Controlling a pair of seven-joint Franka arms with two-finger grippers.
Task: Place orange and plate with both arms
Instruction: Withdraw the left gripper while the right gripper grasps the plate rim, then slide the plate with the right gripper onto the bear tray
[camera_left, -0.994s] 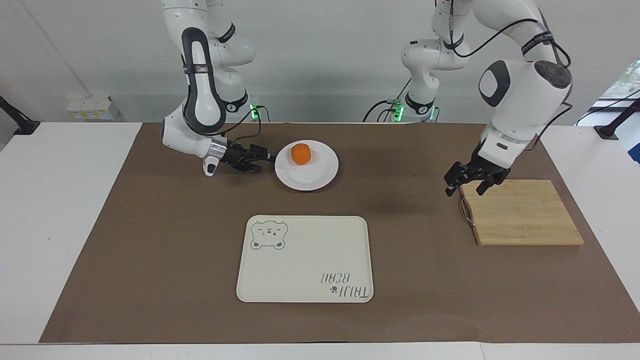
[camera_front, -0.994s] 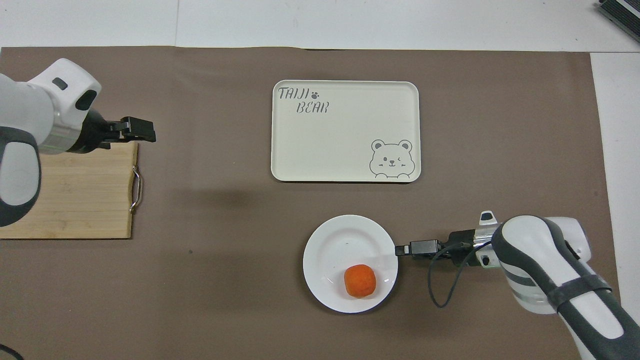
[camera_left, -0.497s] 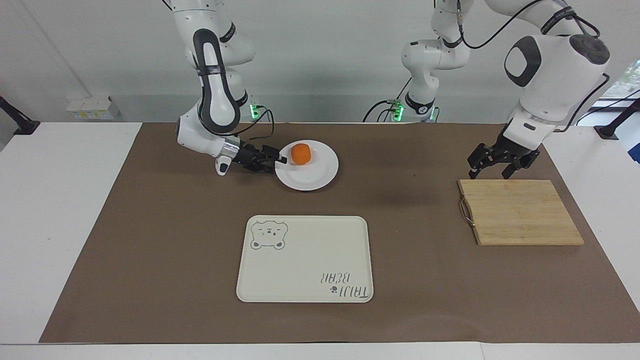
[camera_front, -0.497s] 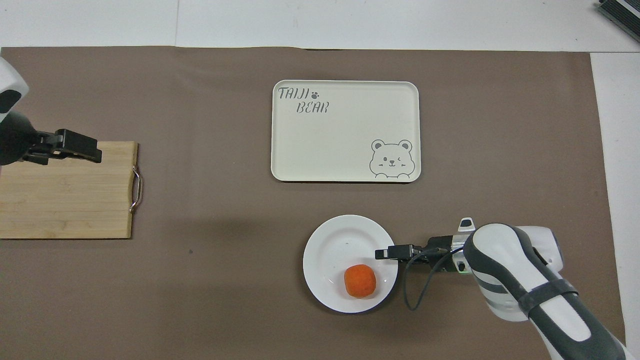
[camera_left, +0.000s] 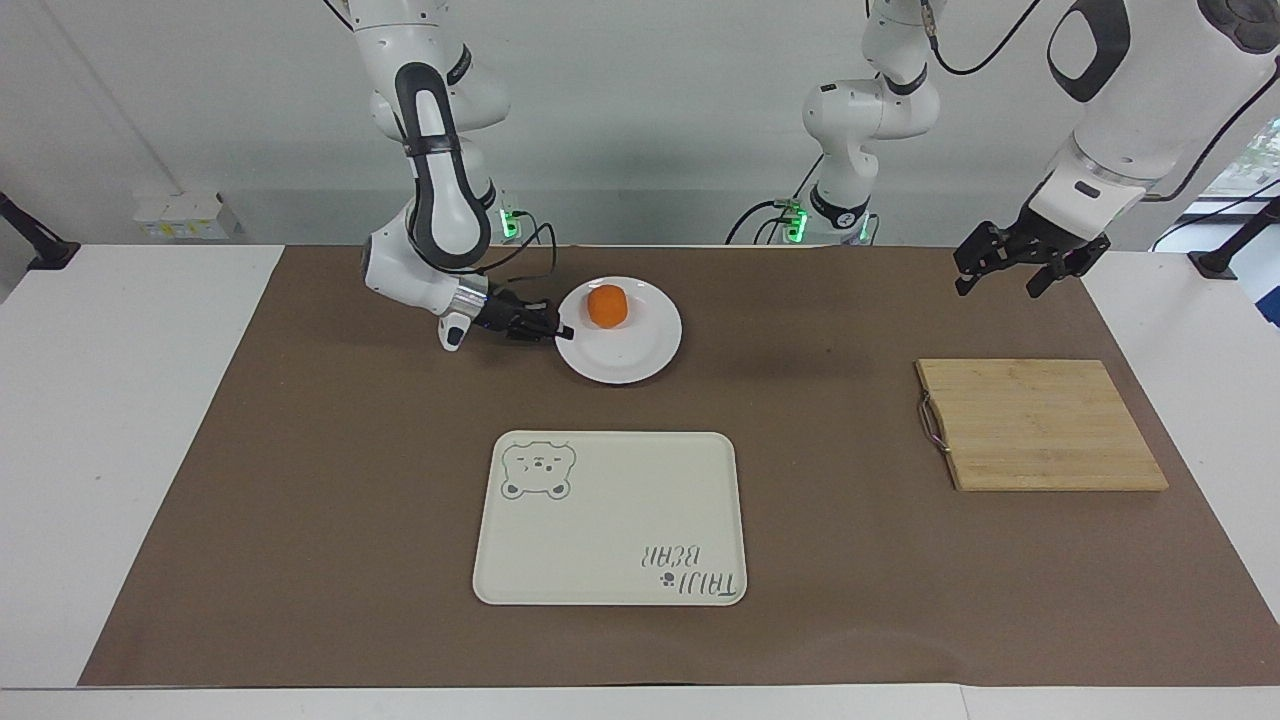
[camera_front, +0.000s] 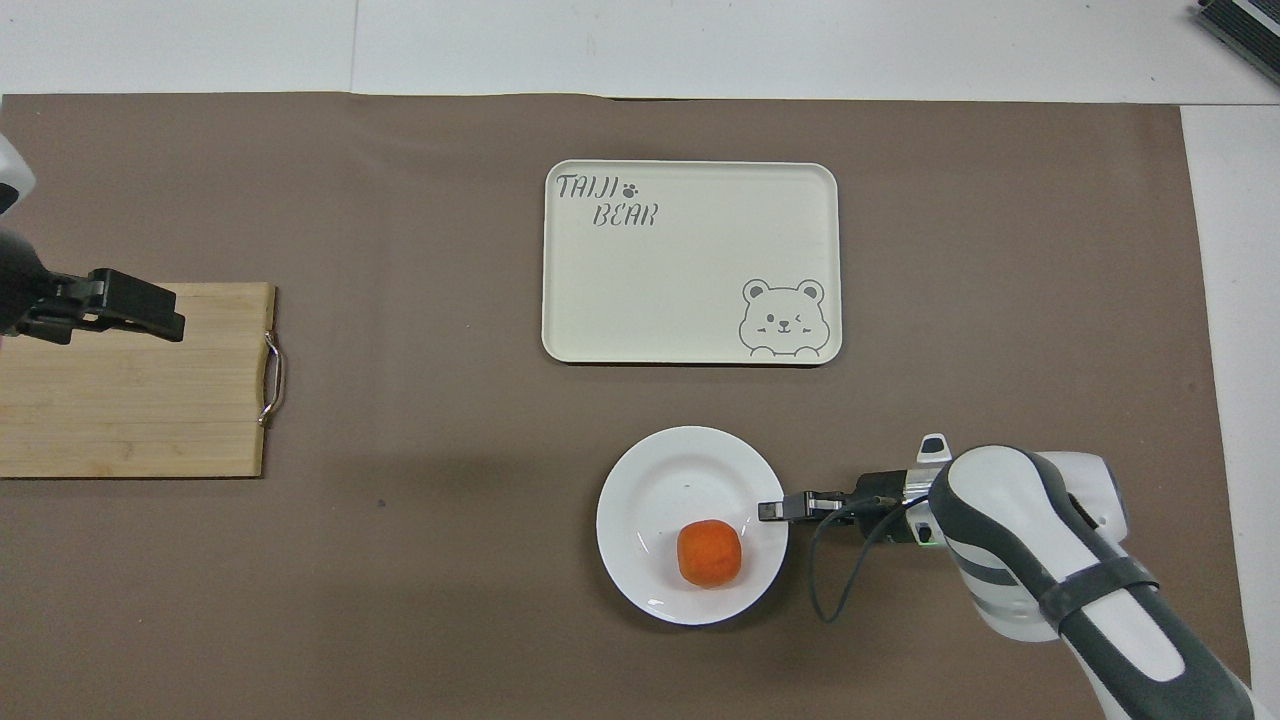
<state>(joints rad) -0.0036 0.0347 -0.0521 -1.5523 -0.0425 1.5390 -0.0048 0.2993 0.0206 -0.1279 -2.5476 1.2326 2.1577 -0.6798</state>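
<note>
The white plate (camera_left: 635, 355) lies on the brown mat near the robots, and the orange (camera_left: 607, 306) sits on it, toward the robots' side. In the overhead view the plate (camera_front: 670, 470) and the orange (camera_front: 709, 553) show the same. My right gripper (camera_left: 562, 332) is low and level at the plate's rim toward the right arm's end, its fingers closed on the rim; it also shows in the overhead view (camera_front: 772, 511). My left gripper (camera_left: 998, 283) hangs open and empty high in the air over the cutting board's end of the table (camera_front: 160, 312).
A cream rectangular tray (camera_left: 610, 520) with a bear drawing lies farther from the robots than the plate (camera_front: 690, 270). A bamboo cutting board (camera_left: 1040, 425) with a metal handle lies toward the left arm's end (camera_front: 130, 400). A brown mat covers the table.
My right gripper moved in onto the plate's rim and closed; the plate shifted slightly toward the left arm's end. My left gripper rose and drew back.
</note>
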